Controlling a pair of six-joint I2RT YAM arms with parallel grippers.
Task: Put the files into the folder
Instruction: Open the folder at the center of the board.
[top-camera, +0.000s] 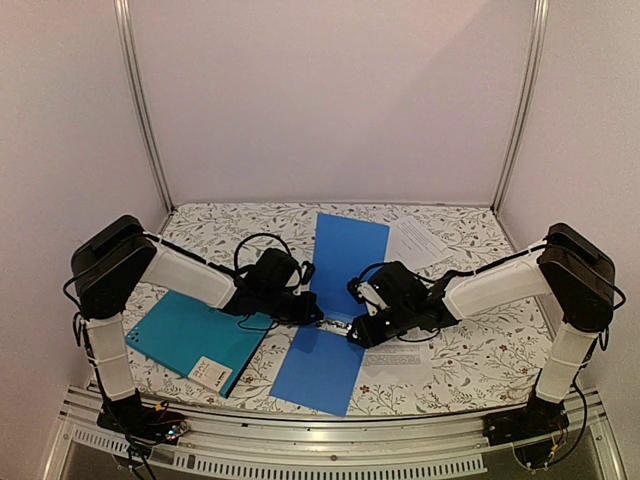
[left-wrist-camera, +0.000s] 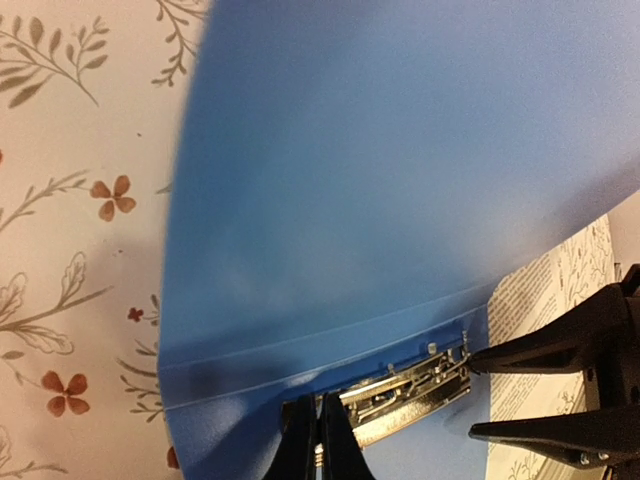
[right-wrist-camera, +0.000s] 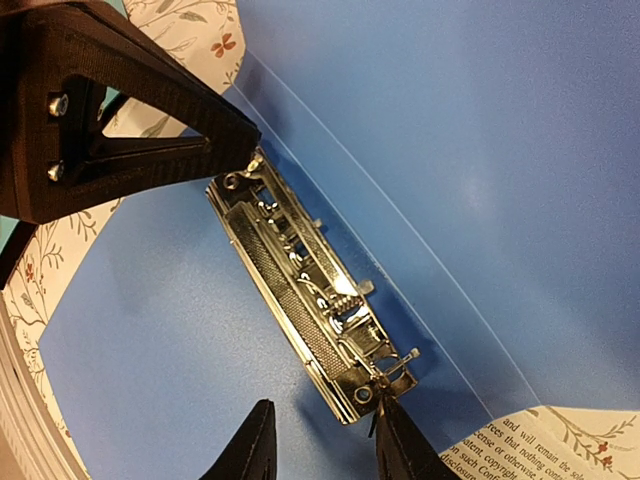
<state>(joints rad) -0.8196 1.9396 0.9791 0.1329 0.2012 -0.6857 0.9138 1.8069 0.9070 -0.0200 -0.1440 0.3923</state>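
Closed teal folder (top-camera: 185, 335) lay near left, files (top-camera: 415, 243) right of open blue folder (top-camera: 345, 255), seen overhead, wrist views showed metal clip (right-wrist-camera: 310, 290), left gripper (left-wrist-camera: 318, 420) pinched on it, right gripper (right-wrist-camera: 325, 405) half-open astride its end.

A plain blue folder (top-camera: 349, 258) lies open on the floral tablecloth (top-camera: 487, 352). A metal lever clip (right-wrist-camera: 305, 290) sits fixed beside its spine crease.

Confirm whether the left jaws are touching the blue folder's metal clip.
Touching. In the right wrist view the left gripper has its shut jaws against the upper end of the metal clip, no gap showing.
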